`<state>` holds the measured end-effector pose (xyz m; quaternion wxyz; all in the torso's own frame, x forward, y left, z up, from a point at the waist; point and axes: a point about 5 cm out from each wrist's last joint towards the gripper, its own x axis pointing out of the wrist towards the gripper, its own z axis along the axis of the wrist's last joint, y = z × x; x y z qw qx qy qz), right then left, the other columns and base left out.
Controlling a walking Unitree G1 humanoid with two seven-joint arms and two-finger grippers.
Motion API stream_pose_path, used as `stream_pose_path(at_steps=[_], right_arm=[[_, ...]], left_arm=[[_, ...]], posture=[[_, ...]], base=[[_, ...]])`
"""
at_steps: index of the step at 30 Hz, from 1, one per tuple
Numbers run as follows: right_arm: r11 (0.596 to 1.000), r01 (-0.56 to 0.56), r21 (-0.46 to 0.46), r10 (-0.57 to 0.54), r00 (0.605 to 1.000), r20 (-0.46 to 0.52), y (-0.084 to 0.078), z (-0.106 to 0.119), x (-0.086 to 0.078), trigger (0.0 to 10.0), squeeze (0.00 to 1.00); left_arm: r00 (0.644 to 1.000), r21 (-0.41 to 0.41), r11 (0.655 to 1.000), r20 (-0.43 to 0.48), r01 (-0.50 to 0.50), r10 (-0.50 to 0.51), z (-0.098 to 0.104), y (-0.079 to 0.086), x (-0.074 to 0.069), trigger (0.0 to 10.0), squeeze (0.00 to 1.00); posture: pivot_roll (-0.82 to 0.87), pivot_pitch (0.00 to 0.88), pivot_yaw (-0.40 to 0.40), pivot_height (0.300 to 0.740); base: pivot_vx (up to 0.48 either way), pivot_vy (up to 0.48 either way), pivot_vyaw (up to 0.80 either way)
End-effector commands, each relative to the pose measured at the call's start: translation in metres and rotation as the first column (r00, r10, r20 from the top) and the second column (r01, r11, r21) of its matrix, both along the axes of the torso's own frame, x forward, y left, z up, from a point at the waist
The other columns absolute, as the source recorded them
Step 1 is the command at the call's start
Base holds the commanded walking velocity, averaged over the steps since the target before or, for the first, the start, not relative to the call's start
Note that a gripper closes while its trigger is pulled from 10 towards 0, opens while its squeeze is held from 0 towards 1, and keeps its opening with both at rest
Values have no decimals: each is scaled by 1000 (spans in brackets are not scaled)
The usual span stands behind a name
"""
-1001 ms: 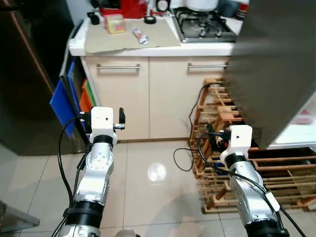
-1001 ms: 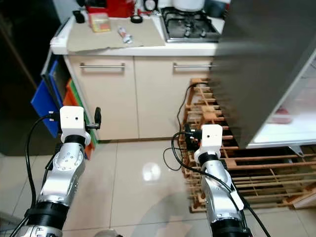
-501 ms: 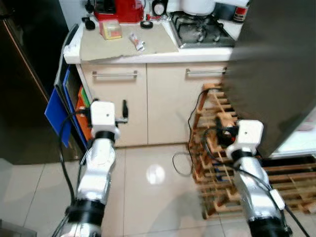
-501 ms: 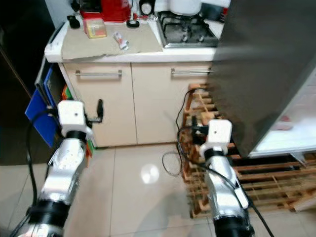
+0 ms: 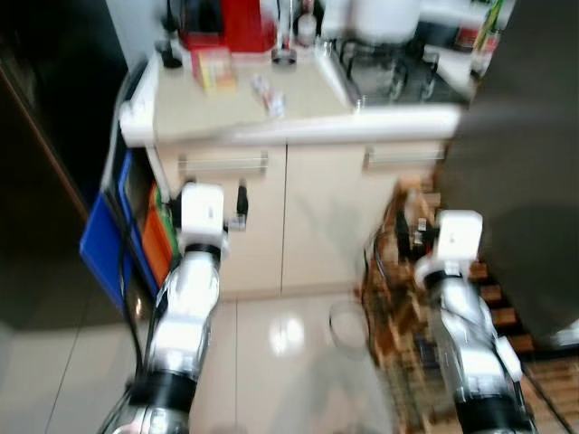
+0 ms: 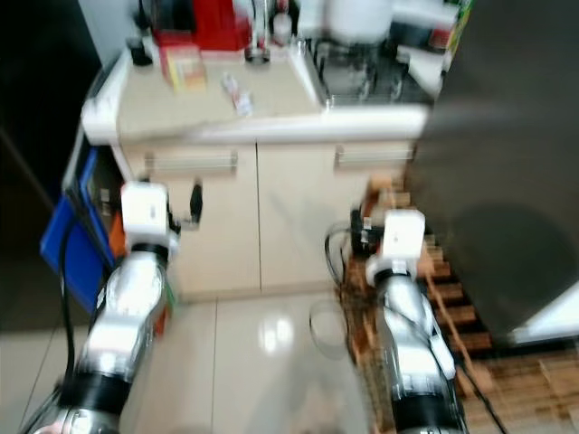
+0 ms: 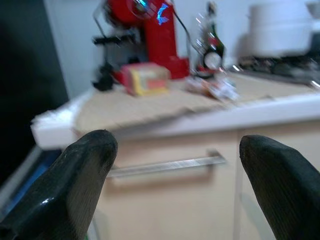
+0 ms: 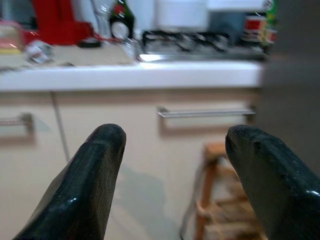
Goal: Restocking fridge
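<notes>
the robot faces a kitchen surface (image 5: 244, 113) and the picture is blurry, so it seems to be walking. the left claw (image 7: 175, 165) has its fingers wide apart and holds nothing. the right claw (image 8: 172, 160) is the same. a small box (image 5: 212, 65) and a little packet (image 5: 270, 96) lie on the surface near a red machine (image 5: 237, 20). the dark fridge door (image 5: 529, 172) stands on the right. a good next move is to stop close to the surface, get steady, then reach for one thing.
</notes>
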<state>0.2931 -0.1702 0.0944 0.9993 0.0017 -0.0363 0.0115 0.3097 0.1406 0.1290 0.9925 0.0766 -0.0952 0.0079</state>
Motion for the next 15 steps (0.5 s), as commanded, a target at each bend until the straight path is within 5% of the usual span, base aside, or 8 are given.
stream_pose_path(at_steps=[1, 7, 15], right_arm=[[999, -35, 16, 35, 999, 17, 12, 6, 4, 10000, 251], [999, -47, 18, 46, 998, 34, 15, 11, 6, 10000, 251], [998, -49, 26, 49, 999, 19, 17, 9, 8, 10000, 251]], left_arm=[[1000, 17, 1000, 22, -15, 14, 6, 8, 1, 10000, 0], [1000, 15, 1000, 26, -7, 6, 8, 7, 2, 10000, 0], [998, 50, 997, 8, 58, -59, 17, -7, 10, 10000, 0]], posture=[[115, 0, -13, 740], [115, 0, -13, 740], [114, 0, -10, 740]], base=[[368, 307, 0], [368, 307, 0], [480, 0, 0]])
